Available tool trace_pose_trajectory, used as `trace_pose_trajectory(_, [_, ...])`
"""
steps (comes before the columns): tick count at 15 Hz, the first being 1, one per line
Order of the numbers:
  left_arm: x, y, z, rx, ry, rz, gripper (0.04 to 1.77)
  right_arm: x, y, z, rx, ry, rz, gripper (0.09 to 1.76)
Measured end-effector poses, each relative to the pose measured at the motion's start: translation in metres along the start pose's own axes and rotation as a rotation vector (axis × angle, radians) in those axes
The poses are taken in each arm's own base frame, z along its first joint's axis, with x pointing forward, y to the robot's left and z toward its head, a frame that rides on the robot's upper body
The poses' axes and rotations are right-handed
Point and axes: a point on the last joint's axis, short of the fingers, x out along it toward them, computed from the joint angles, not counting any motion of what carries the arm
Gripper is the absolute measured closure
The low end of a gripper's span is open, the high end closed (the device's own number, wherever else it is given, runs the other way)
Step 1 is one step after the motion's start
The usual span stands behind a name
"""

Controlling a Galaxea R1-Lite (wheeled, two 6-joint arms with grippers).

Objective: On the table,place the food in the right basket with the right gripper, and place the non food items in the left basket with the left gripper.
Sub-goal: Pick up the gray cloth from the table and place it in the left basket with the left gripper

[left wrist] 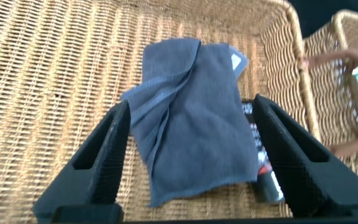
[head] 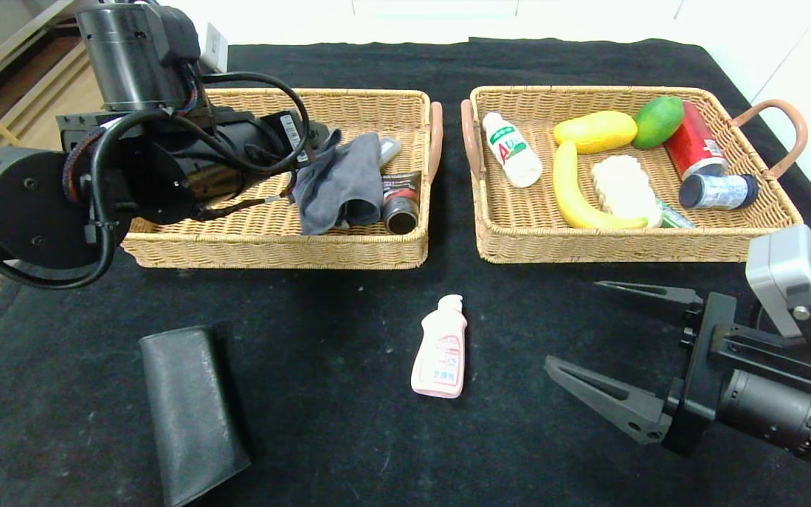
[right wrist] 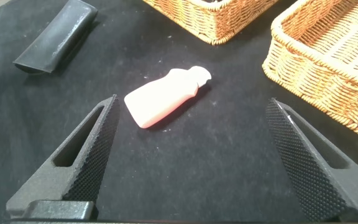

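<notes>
Over left basket (head: 272, 243), left claw (left wrist: 191, 155) spread above grey cloth (left wrist: 188, 137); right claw (right wrist: 191, 155) spread nr pink bottle (head: 440, 348).

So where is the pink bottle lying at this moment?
In the head view the pink bottle lies on the black table, in front of the gap between the two baskets, with the open right claw to its right.
</notes>
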Motion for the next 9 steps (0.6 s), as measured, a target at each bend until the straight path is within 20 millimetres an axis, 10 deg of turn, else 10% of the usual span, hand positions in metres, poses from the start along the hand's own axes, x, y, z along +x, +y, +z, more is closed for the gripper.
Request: trace_pose_trajectory(9, [-0.065,-0.039,-0.037,0.197,0.352,-0.141,0.18,-0.006,0.0,0.006,-0.006,-0.028,-0.007,0.14])
